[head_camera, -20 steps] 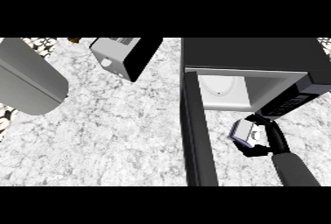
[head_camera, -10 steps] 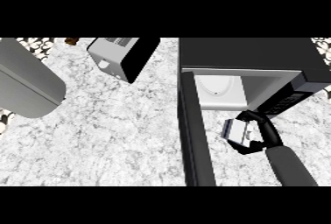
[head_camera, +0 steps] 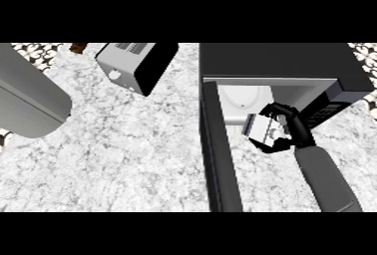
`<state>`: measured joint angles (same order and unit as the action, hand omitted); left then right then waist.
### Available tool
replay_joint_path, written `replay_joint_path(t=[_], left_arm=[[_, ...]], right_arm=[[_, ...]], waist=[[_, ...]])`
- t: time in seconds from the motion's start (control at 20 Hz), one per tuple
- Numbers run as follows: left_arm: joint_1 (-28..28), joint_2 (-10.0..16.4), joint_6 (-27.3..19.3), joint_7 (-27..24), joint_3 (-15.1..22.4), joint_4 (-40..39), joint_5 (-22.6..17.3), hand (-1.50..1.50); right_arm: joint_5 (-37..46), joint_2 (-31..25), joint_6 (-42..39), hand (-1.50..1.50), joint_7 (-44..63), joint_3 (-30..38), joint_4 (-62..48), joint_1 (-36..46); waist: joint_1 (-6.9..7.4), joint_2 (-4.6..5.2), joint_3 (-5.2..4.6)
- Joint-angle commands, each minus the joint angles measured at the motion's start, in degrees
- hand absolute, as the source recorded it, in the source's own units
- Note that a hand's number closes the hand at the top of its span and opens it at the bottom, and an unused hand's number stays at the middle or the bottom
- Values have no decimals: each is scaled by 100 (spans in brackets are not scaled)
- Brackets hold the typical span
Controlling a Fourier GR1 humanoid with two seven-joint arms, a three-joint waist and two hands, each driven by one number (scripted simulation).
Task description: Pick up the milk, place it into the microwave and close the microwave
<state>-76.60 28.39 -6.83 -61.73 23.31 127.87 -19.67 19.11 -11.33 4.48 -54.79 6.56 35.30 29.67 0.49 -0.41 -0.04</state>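
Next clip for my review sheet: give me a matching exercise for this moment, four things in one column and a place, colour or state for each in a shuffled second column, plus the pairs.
Things:
1. milk
2. microwave door
3. toaster
4. counter

Descriptions:
A. swung open
B. marbled grey and white
C. held in the right robot hand, at the microwave opening
D. at the back, left of the microwave

Pairs: 1-C, 2-A, 3-D, 4-B

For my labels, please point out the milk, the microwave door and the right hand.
milk (head_camera: 259, 130): head view, pale side.
microwave door (head_camera: 219, 164): head view, dark edge.
right hand (head_camera: 293, 130): head view, black middle.
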Motion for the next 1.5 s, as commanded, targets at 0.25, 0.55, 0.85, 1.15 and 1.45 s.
replay_joint_path(t=[0.25,0.55,0.85,1.15,1.45], left_arm=[[319,-152,111,-86,-216,-166,-143,-150],[486,-2,354,83,-609,-369,-444,-150],[775,-23,343,304,-539,-376,-386,-150],[1242,4,399,443,-740,-688,-520,-150],[1371,151,359,678,-948,-621,-551,-150]], right_arm=[[45,100,-78,150,1621,-141,407,842],[305,-40,530,150,1954,-159,223,1076],[516,-69,1447,150,2341,-25,-314,1405],[249,103,2374,-150,2593,615,-1213,2240],[595,-223,2811,-150,2179,524,-1820,2400]], waist=[[80,39,2],[189,81,1],[400,164,12],[525,262,21],[598,329,30]])
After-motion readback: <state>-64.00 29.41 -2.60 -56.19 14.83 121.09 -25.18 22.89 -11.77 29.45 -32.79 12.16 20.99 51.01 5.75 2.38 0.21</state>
